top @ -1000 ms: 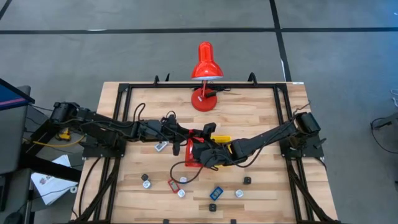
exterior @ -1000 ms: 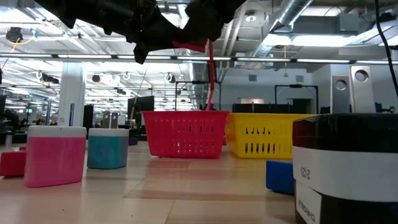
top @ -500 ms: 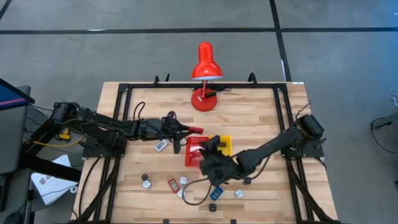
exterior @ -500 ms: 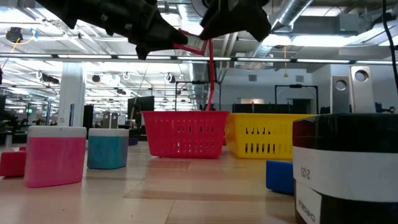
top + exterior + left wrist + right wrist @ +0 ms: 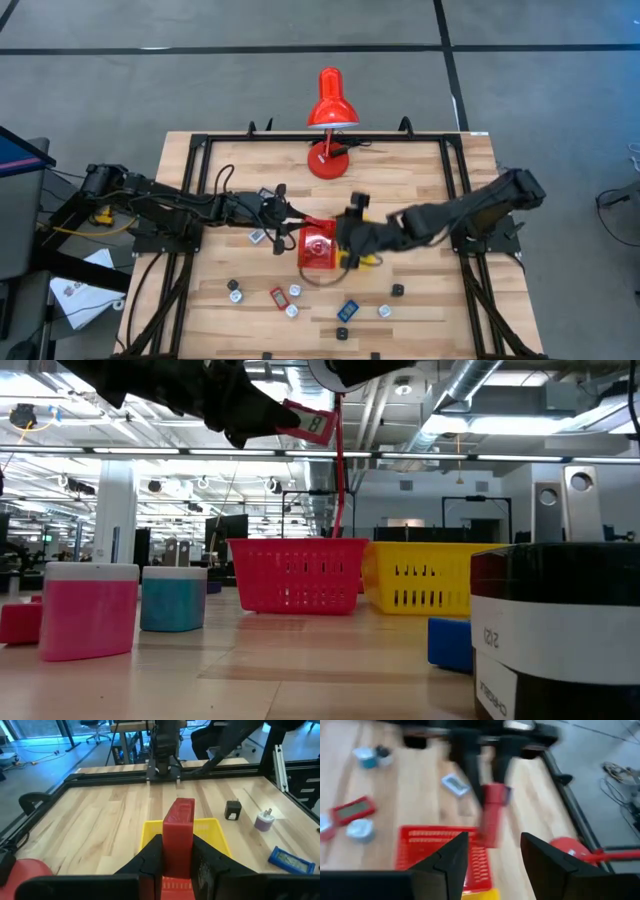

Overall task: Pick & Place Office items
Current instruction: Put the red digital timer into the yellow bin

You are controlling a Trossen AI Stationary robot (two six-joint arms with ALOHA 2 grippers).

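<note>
My left gripper [image 5: 287,216] comes in from the table's left and is shut on a flat red office item [image 5: 179,817] with a white label [image 5: 312,424], held above the red tray [image 5: 318,250]. The yellow tray [image 5: 215,827] stands just beyond it, toward the table's right. My right gripper [image 5: 494,847] hovers open over the two trays [image 5: 350,234], facing the left gripper, with nothing between its fingers. More office items lie on the near part of the table: a red rectangle [image 5: 278,297], a blue one [image 5: 347,310], and white [image 5: 235,292] and black [image 5: 397,290] knob pieces. My left gripper pinches the red item's near end [image 5: 176,851] between its two fingers [image 5: 152,854]. The fingers come nearly level from the table's left, and the item sticks out forward beyond them. It is lifted clear, above the red tray, with its labelled face tilted toward the near side.
A red desk lamp [image 5: 330,100] stands at the far middle. A small grey item [image 5: 258,237] lies left of the red tray. A black frame [image 5: 200,150] runs round the tabletop. Close to the low camera stand pink [image 5: 88,610] and teal [image 5: 172,600] blocks.
My right gripper first went toward the near edge, then rose and swung back toward the far side, ending above the trays. My left gripper stayed in place but rolled, so the red item turned from edge-on to showing its labelled face in the low view.
</note>
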